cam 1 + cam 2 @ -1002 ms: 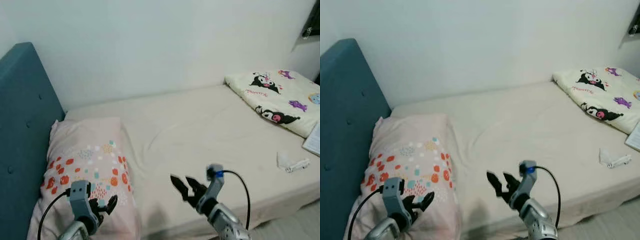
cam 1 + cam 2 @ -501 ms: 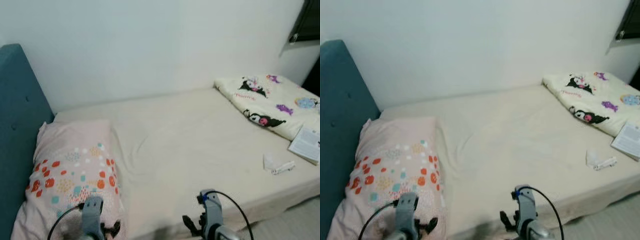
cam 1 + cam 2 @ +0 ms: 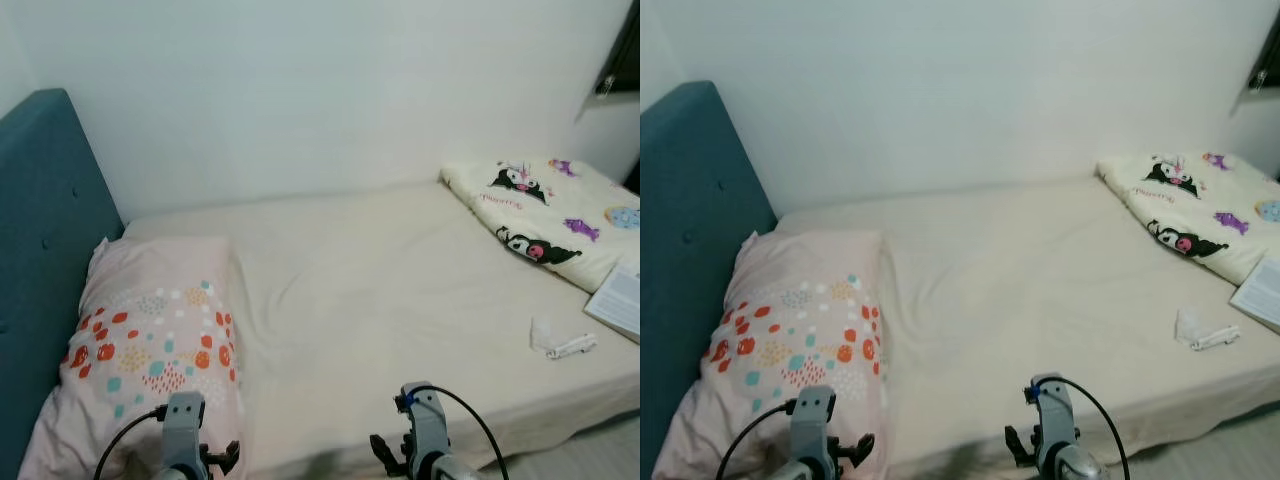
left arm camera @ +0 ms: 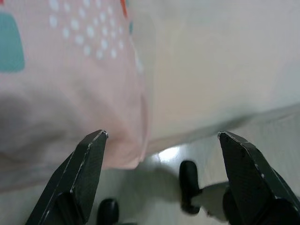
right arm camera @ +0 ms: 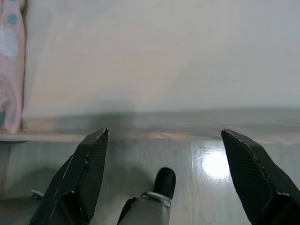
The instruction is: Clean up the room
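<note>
Our left gripper point(image 4: 159, 140) hangs low at about 7 o'clock in the head view, its 2 black fingers point(image 4: 79, 173) spread wide with nothing between them — below it we see the corner of the pink pillow with orange and teal dots point(image 3: 150, 345) overhanging the edge of the bed, and glossy pale floor point(image 4: 262, 126) underneath. Our right gripper point(image 5: 164, 140) sits at about 5 o'clock, likewise fully spread and holding nothing; its fingers point down at the side of the cream-sheeted mattress point(image 3: 400, 280) and the shiny floor, where a light reflection shows.

Moving outward, the pillow lies at 9 o'clock against the teal upholstered headboard point(image 3: 45, 230), which stands along the left end of the bed. The mattress runs across the middle to 3 o'clock, against a plain white wall point(image 3: 320, 90).

At about 2 o'clock a folded cream blanket printed with black-and-pink cartoon characters point(image 3: 545, 215) rests on the far end of the bed. Near 4 o'clock, close to the front edge, lies a small crumpled white scrap with a little white stick-like piece point(image 3: 560, 340) touching it — we cannot tell what it is. Just beyond, at the frame's right edge, lies an open white booklet point(image 3: 620, 305).
</note>
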Controlling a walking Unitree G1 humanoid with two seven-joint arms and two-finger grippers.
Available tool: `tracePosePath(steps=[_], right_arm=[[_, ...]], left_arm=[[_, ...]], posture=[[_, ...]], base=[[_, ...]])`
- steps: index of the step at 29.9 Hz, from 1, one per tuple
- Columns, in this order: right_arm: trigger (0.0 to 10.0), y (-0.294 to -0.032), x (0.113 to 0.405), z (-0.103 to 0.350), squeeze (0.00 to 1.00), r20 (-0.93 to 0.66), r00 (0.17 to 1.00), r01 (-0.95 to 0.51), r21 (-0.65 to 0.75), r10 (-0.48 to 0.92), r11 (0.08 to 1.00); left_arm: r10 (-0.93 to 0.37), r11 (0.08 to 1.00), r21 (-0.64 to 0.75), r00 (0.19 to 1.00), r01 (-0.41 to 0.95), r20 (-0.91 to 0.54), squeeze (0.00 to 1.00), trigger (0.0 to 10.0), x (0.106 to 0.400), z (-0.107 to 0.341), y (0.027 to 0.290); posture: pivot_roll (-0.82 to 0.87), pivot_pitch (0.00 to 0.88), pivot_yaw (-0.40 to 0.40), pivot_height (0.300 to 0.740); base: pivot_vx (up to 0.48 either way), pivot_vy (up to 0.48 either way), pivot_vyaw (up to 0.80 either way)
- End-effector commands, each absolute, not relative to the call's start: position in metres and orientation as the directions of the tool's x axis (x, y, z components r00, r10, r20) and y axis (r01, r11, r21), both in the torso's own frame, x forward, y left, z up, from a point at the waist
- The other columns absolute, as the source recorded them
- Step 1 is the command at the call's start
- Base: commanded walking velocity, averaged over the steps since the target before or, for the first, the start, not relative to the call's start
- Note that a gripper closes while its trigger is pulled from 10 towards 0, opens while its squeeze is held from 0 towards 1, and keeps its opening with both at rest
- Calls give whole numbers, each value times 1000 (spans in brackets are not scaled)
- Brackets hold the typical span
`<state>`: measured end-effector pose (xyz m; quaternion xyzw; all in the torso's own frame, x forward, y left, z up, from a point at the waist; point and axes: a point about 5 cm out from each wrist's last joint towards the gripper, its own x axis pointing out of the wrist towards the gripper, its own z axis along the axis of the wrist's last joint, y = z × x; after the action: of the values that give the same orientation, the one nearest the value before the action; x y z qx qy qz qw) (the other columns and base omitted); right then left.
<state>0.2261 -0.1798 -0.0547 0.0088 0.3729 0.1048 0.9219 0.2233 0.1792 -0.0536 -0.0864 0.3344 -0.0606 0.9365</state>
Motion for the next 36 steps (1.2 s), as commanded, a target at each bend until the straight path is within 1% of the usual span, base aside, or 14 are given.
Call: tracePosePath(steps=[1, 7, 21, 30, 33, 36], right_arm=[[10000, -177, 227, -55, 0, -681, 700, -206, 96, 215, 974], [10000, -177, 227, -55, 0, -677, 705, -193, 104, 212, 976], [10000, -177, 227, -56, 0, -686, 701, -164, 111, 195, 980], [10000, -177, 226, -57, 0, -687, 702, -145, 120, 187, 982], [10000, -177, 225, -57, 0, -689, 699, -153, 117, 191, 981], [10000, -179, 226, -57, 0, -691, 702, -145, 101, 174, 984]], left_arm=[[-177, 977, -202, 764, 62, -620, 0, 10000, 221, -55, 178], [-193, 974, -211, 777, 80, -599, 0, 10000, 228, -51, 172], [-209, 971, -214, 797, 103, -566, 0, 10000, 237, -45, 172], [-251, 961, -233, 813, 147, -524, 0, 10000, 243, -38, 171], [-252, 962, -229, 815, 150, -522, 0, 10000, 244, -37, 173], [-251, 962, -225, 819, 153, -516, 0, 10000, 246, -35, 175]], posture=[[-81, 0, -35, 740], [-84, 0, -36, 740], [-78, 0, -29, 740], [-78, 0, -26, 740], [-78, 0, -24, 740], [-76, 0, -25, 740]], base=[[0, -480, 775], [0, -480, 736], [0, -480, 0], [0, -480, 0], [0, -480, -788], [0, -480, 0]])
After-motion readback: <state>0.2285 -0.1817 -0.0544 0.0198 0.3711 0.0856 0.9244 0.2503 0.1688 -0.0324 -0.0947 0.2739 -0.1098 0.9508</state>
